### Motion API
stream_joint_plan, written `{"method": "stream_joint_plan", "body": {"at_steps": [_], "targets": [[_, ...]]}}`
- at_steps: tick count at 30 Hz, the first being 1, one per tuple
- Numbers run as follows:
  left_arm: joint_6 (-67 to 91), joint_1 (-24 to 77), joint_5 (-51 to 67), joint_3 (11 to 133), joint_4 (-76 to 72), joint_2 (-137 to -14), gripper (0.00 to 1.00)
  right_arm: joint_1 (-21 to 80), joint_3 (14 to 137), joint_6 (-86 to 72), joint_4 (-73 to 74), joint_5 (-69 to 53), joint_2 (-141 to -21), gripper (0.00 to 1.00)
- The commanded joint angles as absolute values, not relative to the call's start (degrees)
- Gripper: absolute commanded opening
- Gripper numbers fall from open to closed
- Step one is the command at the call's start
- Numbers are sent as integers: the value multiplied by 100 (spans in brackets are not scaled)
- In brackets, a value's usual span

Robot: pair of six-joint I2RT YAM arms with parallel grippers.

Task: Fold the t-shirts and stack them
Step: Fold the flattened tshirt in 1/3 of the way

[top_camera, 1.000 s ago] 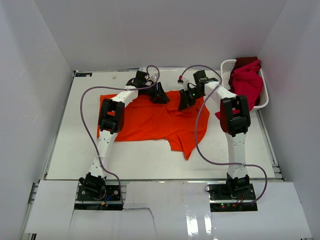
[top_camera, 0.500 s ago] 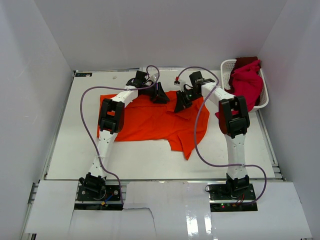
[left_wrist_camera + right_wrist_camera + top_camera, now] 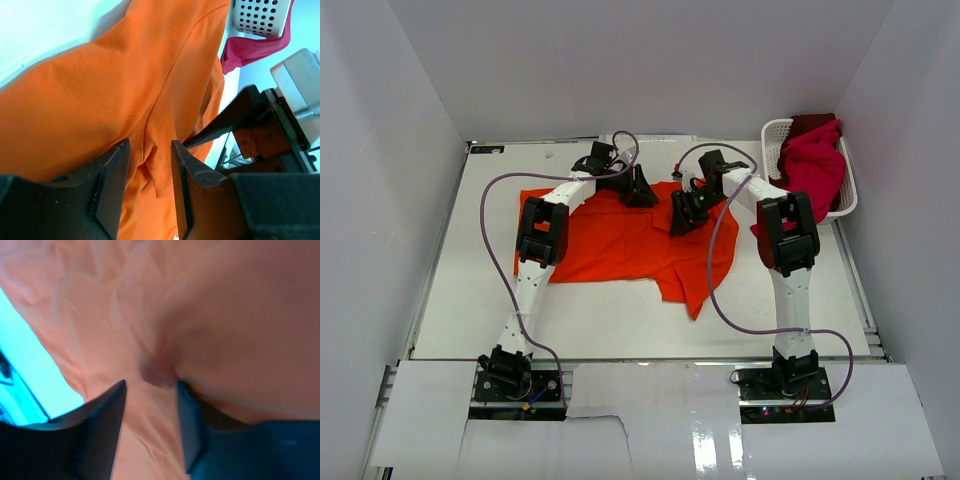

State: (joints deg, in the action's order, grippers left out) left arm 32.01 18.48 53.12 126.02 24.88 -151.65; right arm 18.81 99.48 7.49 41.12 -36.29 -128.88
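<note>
A large orange t-shirt [image 3: 620,245] lies spread across the middle of the table, with a flap trailing toward the front right. My left gripper [image 3: 640,190] is down on the shirt's far edge. In the left wrist view its jaws [image 3: 149,150] stand apart over a raised fold of orange cloth [image 3: 100,85] that neither pad pinches. My right gripper [image 3: 682,215] sits just right of it on the shirt. Its jaws [image 3: 150,390] are open astride a small pucker of the cloth [image 3: 225,315]. A crimson t-shirt [image 3: 813,160] and a dark red one [image 3: 810,122] fill the basket.
A white lattice basket [image 3: 772,135] stands at the far right corner, with crimson cloth [image 3: 250,50] hanging over its near side. Purple cables loop from both arms over the table. White walls close in the table on three sides.
My right gripper has slid a little nearer over the orange shirt and has opened, letting go of the cloth. The left gripper has not moved.
</note>
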Motion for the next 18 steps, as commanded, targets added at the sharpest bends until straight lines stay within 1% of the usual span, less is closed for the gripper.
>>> {"method": "stream_joint_plan", "body": {"at_steps": [1, 2, 10, 18], "targets": [[3067, 1802, 5370, 12568, 2566, -14941, 50, 1890, 9879, 668, 4184, -3569, -12542, 54], [3067, 1802, 5370, 12568, 2558, -14941, 49, 1890, 9853, 624, 4105, -3429, -12420, 56], [3059, 1802, 5379, 12551, 2584, -14941, 49, 1644, 9027, 53, 3534, -3015, -11506, 56], [3041, 1802, 5370, 12489, 2584, -14906, 49, 1327, 7728, -965, 2586, -2812, -10846, 54]]}}
